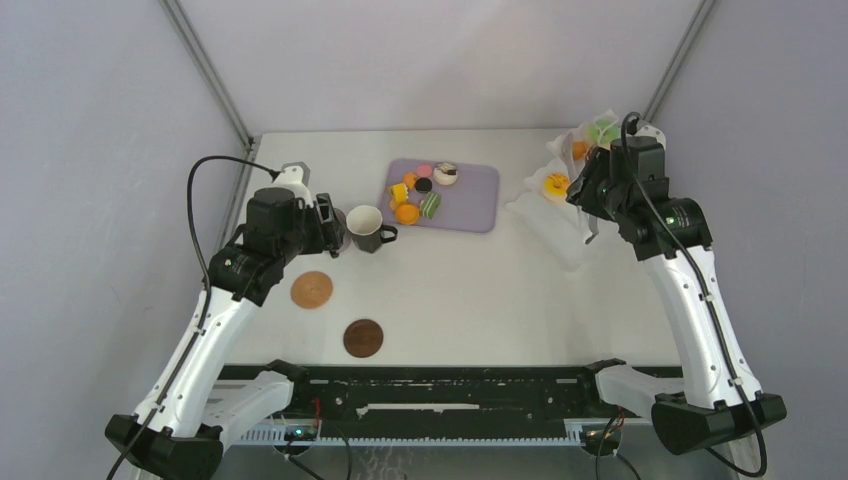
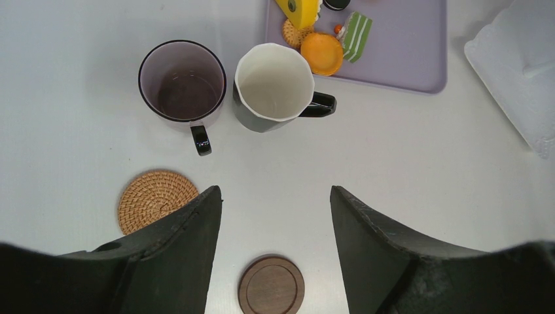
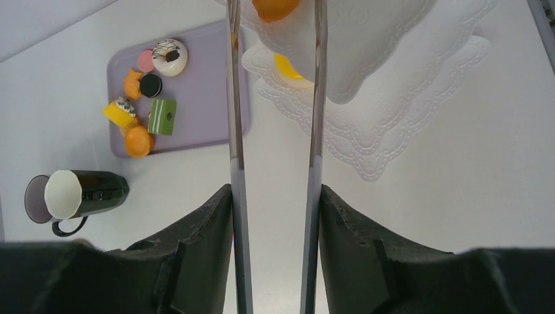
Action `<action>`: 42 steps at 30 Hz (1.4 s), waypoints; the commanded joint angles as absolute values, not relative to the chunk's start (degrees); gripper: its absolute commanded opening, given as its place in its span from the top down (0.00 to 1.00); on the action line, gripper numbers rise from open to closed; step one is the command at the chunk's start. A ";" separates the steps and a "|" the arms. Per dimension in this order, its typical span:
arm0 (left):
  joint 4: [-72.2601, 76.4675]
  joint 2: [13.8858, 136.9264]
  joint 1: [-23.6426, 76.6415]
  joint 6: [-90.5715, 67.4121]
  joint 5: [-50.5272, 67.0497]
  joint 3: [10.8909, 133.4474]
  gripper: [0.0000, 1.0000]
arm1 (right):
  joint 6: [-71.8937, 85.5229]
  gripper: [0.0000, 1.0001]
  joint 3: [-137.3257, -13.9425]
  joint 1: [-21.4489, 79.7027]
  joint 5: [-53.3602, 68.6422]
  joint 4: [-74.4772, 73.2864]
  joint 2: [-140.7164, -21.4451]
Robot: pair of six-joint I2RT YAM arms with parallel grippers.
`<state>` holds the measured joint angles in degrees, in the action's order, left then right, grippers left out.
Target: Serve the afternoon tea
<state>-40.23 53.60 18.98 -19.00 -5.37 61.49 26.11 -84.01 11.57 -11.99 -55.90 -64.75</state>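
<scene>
right wrist view: right gripper [image 3: 275,193] is clamped on the long tongs [image 3: 233,98], both blades pressed between its fingers. the blades run straight out from the wrist, tips past the top edge, with an orange pastry [image 3: 275,6] between them over a tier of the white stand [image 3: 393,46]. cannot tell whether the pastry is pinched or resting. risk: if the blades spread while it sits near the scalloped rim, it could roll off onto the table [image 3: 458,216]; a loose hold could let the tongs twist.

left wrist view: left gripper [image 2: 275,196] is spread wide, empty, above the table. mauve mug [image 2: 182,82] and dark mug [image 2: 273,85] stand upright just beside each other near the tray [image 2: 406,59], long axes vertical, mouths up. the mauve handle points toward the gripper, the dark handle toward the stand. woven coaster [image 2: 157,199] and wooden coaster [image 2: 271,286] lie apart, unused.
</scene>
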 commanded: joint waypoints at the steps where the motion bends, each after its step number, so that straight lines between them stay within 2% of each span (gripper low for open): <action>1: -39.11 53.29 18.52 -18.35 -4.74 62.16 0.33 | 26.47 0.46 -85.25 11.13 -12.25 -52.37 -62.62; 11: -39.12 53.01 18.52 -18.37 -4.46 62.14 0.33 | 26.72 0.48 -87.00 11.11 -10.81 -56.28 -59.42; 18: -39.11 52.83 18.50 -18.30 -4.21 62.09 0.33 | 26.28 0.61 -87.05 11.16 -8.00 -60.00 -54.94; 23: -39.28 52.56 18.46 -18.23 -4.34 62.44 0.33 | 23.69 0.73 -87.90 11.52 1.46 -61.36 -51.80; 26: -39.46 52.53 18.47 -18.13 -4.71 62.56 0.33 | 22.25 0.79 -87.66 14.34 7.40 -60.31 -50.81; 28: -39.63 52.51 18.50 -18.11 -5.19 62.68 0.33 | 21.79 0.82 -87.17 18.96 6.00 -59.26 -51.34; 33: -39.41 52.73 18.54 -19.59 -4.76 62.23 0.33 | 21.88 0.83 -85.51 34.03 -4.37 -55.97 -58.07; 36: -39.04 52.40 18.43 -20.44 -5.21 61.39 0.33 | 22.59 0.81 -83.78 36.34 -3.76 -50.87 -63.89; 42: -39.25 52.23 18.07 -20.53 -5.83 60.92 0.33 | 23.69 0.70 -83.60 36.10 -4.23 -43.82 -77.61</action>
<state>-40.45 53.45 18.87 -19.66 -5.41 61.49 23.29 -83.13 36.18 -2.50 -52.01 -71.94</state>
